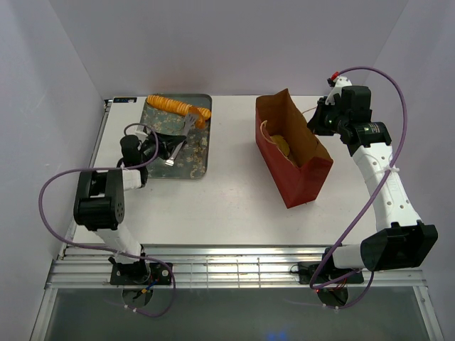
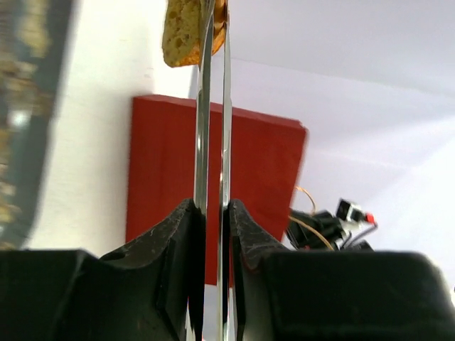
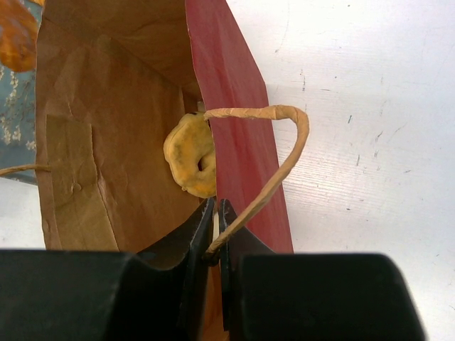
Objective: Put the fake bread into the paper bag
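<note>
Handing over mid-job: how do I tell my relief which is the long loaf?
Find the grey patterned tray, upper left in the overhead view. The long loaf lies along its far edge. It is orange, ridged and stick-shaped, unlike the silver tongs beside it or the round piece inside the red paper bag.

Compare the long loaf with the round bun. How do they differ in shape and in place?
The long loaf is a stretched, ridged stick; the round bun is small and rounded. The loaf lies on the grey tray; the bun sits inside the paper bag. The tongs hold another piece of bread; no tool is at the bun. Both are golden toy bread.
</note>
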Motion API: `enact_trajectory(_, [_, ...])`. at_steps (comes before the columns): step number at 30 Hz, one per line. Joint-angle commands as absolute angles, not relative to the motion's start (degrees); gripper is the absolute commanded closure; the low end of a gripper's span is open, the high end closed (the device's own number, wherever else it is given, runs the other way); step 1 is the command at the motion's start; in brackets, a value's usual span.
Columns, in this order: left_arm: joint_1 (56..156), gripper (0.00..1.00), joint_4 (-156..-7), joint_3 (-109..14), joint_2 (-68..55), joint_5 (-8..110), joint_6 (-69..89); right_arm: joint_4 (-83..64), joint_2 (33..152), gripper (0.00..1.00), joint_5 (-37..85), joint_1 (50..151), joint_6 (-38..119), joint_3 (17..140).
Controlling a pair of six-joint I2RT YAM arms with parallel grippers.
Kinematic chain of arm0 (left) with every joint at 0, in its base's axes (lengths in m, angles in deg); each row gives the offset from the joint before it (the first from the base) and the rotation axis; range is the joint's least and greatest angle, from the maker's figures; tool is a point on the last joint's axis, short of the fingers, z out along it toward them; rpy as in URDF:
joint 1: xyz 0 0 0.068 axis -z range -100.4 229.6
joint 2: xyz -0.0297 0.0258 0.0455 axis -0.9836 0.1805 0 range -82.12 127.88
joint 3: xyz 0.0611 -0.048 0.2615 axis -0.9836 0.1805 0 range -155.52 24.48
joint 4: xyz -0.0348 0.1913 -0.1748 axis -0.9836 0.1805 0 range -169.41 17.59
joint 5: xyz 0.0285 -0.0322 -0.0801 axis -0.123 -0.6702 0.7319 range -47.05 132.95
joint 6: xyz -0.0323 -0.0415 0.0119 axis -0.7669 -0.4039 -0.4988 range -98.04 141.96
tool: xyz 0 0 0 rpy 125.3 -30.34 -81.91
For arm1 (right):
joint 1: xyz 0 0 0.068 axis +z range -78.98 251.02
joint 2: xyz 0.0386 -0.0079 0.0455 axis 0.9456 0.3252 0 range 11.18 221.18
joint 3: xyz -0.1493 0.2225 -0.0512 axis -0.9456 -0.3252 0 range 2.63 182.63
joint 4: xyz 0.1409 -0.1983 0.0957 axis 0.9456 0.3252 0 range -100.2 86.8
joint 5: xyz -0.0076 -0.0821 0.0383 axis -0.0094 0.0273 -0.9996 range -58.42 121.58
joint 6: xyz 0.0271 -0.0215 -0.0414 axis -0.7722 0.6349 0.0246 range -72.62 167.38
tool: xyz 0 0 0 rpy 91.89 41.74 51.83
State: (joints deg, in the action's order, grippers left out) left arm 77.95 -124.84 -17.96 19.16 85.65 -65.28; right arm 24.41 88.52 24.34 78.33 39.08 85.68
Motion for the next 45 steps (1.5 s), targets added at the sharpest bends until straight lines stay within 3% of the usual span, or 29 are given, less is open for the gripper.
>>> enact_trajectory(1, [78.54,0.79,-120.92,-19.2,6.78,87.95,-61.89,23.11,87.47,0.87,24.29,78.49,39.73,85.86])
enact_trajectory(9, [90.64,0.78,-112.9,-23.5,-7.22,87.17,-59.6,22.49,86.59,0.87,24.2,78.49,39.03,84.9])
enact_trajectory(15, [103.83,0.77,-110.18,-29.74,-9.6,83.12,-58.28,22.67,86.24,0.87,24.29,78.41,39.03,84.72])
enact_trajectory(21, [110.61,0.76,-106.05,-34.84,-10.05,80.13,-54.59,22.93,85.88,0.87,24.38,78.41,39.29,84.46])
enact_trajectory(24, [112.46,0.73,-105.16,-34.85,-9.7,79.78,-54.41,22.84,85.45,0.87,24.29,78.49,39.29,83.76])
enact_trajectory(34, [116.95,0.49,-104.9,-34.85,-6.88,77.67,-53.71,22.75,84.74,0.87,23.85,78.49,39.03,83.84])
enact_trajectory(45, [117.04,0.47,-104.9,-34.58,-5.3,76.7,-53.71,23.55,84.3,0.87,24.2,78.41,39.38,84.46])
